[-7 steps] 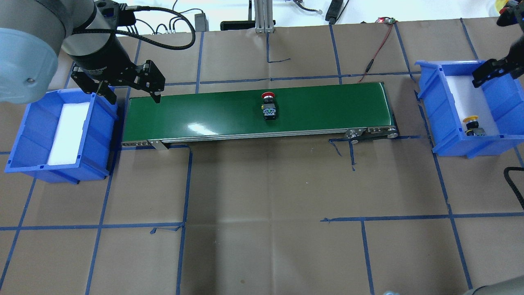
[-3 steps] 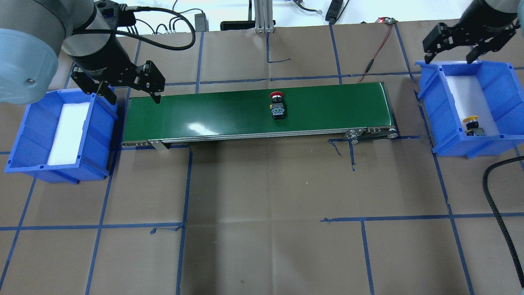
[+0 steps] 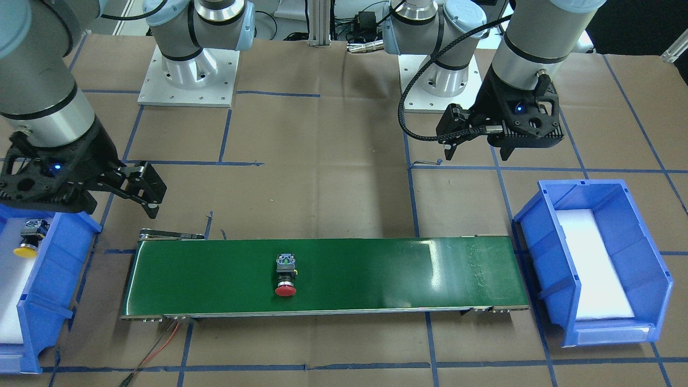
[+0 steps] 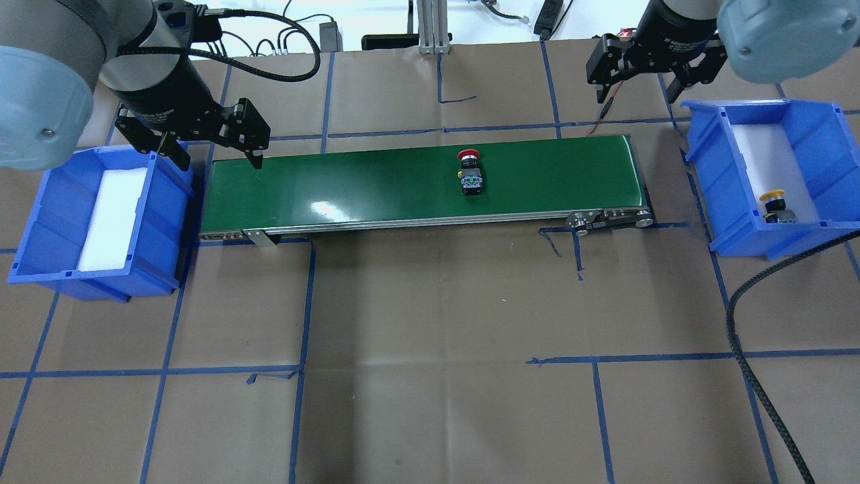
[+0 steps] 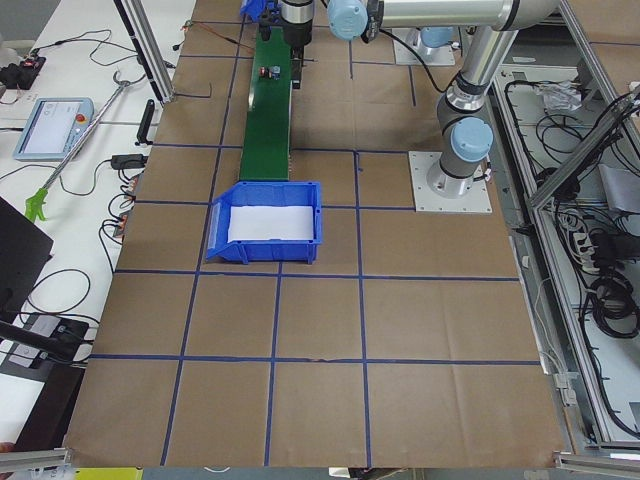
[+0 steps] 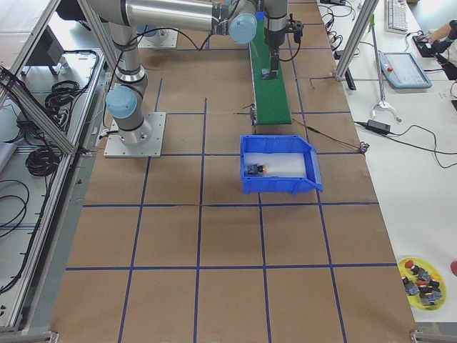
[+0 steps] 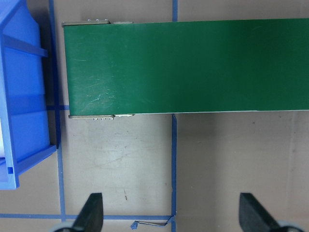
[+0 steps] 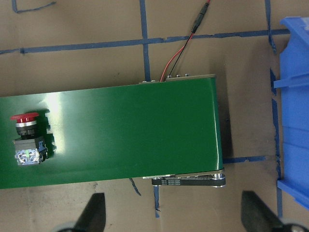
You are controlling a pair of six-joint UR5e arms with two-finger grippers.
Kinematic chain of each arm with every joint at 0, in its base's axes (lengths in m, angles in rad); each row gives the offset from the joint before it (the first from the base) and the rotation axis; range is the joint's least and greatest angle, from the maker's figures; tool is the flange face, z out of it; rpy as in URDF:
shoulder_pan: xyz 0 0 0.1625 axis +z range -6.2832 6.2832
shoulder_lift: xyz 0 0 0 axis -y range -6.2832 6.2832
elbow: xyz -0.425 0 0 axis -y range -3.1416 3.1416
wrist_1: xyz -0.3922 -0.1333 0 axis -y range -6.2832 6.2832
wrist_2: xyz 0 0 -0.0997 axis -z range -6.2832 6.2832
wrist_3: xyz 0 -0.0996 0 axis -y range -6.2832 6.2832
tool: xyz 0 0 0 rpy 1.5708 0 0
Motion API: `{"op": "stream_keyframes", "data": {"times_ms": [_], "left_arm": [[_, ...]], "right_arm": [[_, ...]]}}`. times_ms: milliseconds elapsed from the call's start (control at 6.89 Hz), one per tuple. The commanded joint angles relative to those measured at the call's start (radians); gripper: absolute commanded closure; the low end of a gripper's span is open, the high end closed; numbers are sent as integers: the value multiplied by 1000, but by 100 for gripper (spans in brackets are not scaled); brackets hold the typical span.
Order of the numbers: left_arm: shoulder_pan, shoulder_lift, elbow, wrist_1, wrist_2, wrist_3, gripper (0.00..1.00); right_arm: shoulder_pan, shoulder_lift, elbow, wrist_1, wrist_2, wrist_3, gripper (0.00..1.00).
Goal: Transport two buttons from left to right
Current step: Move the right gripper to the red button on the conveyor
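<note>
1. The red button (image 4: pixel 469 173) lay on its side on the green conveyor belt (image 4: pixel 376 185), somewhat to the robot's right of the belt's middle, with its cap toward the far edge and its block toward the robot
2. The yellow button (image 4: pixel 775 205) lay inside the right blue bin (image 4: pixel 712 181), on the white foam lining, at the end of the bin nearer the robot, with its cap pointing away from the robot
3. The right hand (image 4: pixel 636 87) hung high above the belt's right end, near the right bin, with its jaws spread wide and nothing between them; its wrist camera looked down on the belt's right end, with the red button at that view's left edge
4. The left hand (image 4: pixel 222 161) hung at the belt's left end, also spread wide and holding nothing, with both fingers clear of the left blue bin (image 4: pixel 40 222), near the belt's edge on the robot's side
5. The left bin was lined with white foam
</note>
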State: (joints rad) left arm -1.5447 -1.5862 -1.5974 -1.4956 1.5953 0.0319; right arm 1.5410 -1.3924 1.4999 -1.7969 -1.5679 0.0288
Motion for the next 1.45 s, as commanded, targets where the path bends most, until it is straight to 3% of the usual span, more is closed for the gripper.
{"op": "stream_keyframes", "data": {"times_ms": [0,290,580,1305], "left_arm": [[0,0,-2,0,0,2,0],[0,0,-2,0,0,2,0],[0,0,-2,0,0,2,0],[0,0,-2,0,0,2,0]], "right_arm": [[45,-10,60,-45,12,8,0],[53,-36,190,-226,34,34,0],[51,10,224,-349,78,57,1],[65,185,201,-421,80,114,1]]}}
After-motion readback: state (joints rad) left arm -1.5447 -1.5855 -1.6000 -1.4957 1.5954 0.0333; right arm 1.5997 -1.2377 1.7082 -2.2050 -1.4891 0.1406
